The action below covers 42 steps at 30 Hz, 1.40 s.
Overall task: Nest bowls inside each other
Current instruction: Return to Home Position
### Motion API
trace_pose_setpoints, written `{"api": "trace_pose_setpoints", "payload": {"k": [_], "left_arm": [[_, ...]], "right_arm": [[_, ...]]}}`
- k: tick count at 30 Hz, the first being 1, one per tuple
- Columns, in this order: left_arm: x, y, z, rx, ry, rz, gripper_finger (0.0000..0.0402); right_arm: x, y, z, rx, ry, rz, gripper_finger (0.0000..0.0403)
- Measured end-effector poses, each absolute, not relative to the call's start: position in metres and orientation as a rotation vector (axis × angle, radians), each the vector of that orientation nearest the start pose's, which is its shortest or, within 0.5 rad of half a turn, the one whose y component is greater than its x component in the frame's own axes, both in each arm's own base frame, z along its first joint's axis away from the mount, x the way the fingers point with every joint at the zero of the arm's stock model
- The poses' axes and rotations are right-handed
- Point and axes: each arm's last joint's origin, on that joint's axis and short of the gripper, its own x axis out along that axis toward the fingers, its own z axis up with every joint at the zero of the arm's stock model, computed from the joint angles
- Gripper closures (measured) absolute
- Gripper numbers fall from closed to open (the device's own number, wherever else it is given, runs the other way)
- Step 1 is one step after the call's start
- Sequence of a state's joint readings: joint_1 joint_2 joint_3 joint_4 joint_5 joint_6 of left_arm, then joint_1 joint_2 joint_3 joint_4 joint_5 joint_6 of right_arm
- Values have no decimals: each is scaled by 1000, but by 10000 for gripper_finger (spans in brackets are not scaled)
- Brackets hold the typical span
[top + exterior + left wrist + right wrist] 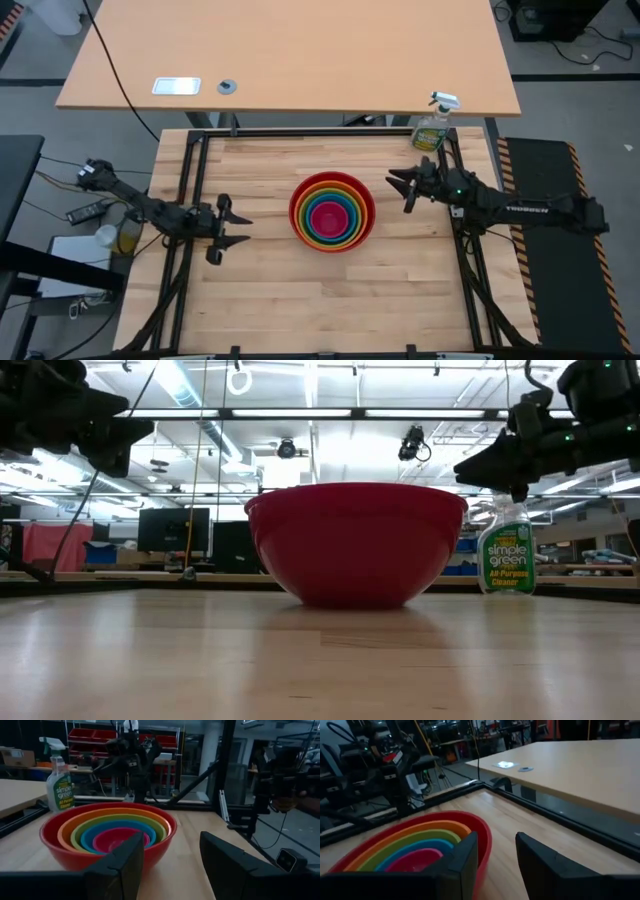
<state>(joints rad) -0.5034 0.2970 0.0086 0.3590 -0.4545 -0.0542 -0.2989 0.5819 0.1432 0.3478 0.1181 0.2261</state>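
– Asking from the desk: where do the bowls (332, 212) stand relative to the spray bottle (432, 128)?

– I see all five on the table (270, 300), well apart from the bottle, towards the middle of the wood. They are nested: the red bowl (155, 845) is outermost, then the orange bowl (64, 834), the yellow-green bowl (75, 837) and the blue bowl (86, 839), with the pink bowl (117, 839) in the centre.

– Which way do they point?

– Mouths straight up, bases down, rims level as far as I can tell. They're round, so I find no long axis along the table. The one axis they share runs vertically through the pink one. From table height only the red wall shows; it hides the rest.

– And your claws?

– My right gripper (397, 193) hangs in the air between the bottle and the stack, nearer the bottle. Its fingers are spread and hold nothing, with the tips aimed at the red rim. My left gripper (246, 230) is on the far side of the stack from the bottle, likewise released and empty, also facing the bowls. Neither touches a bowl. The bottle itself stands upright at the table's edge.
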Motion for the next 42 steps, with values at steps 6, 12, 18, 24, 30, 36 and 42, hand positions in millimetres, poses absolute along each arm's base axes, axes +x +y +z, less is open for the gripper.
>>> {"api": "trace_pose_setpoints", "payload": {"k": [6,12,18,24,30,36,42], "left_arm": [[101,-41,172,-91,-29,-48,207],[97,-41,174,-56,-61,-37,207],[94,-46,169,-2,-10,-70,207],[92,-50,169,15,-9,-113,207],[90,-53,169,16,-9,-148,207],[90,-53,168,31,-7,-153,207],[91,-51,175,93,-77,-126,207]], "right_arm": [[126,-41,194,231,-25,-408,271],[115,-39,192,260,-6,-435,280],[110,-34,190,314,0,-406,282],[112,-28,168,361,-66,-346,282],[112,-27,169,450,-83,-351,282],[112,-27,168,492,-84,-345,282],[112,-25,160,300,52,-300,282]]}}
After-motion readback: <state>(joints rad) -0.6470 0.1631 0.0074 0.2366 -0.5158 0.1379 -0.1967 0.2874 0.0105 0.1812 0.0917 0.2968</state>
